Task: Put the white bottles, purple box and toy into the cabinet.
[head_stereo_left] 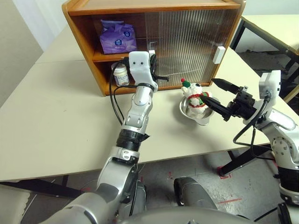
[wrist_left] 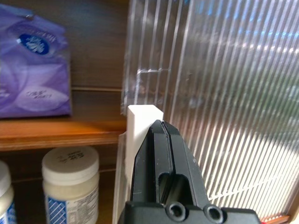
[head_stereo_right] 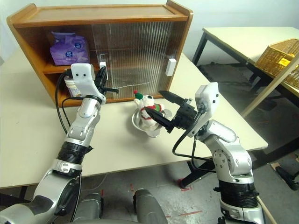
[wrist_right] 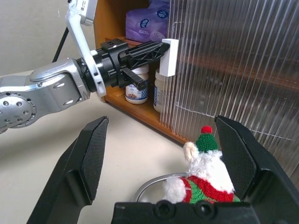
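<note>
A pale cream table fills the room's foreground, with a second table and a woven basket off to the robot's right. On the near table stands the cabinet, orange-brown wood with two shelves; its ribbed translucent sliding doors cover the right part and leave the left end open. The purple box sits on the upper shelf in that open end. Below it, on the lower shelf, stand the white bottles, two of them side by side, one partly cut off in the left wrist view.

The left gripper has its two black fingers pressed flat together, holding nothing, their tips against the white handle at the edge of the sliding door. The door's edge stands just in front of the bottles. A second white handle sits on the right door.

In front of the cabinet, a steel bowl rests on the table, and the toy lies in it. The right gripper hangs just beside the bowl with fingers spread wide, one on each side of the toy, not touching it.
</note>
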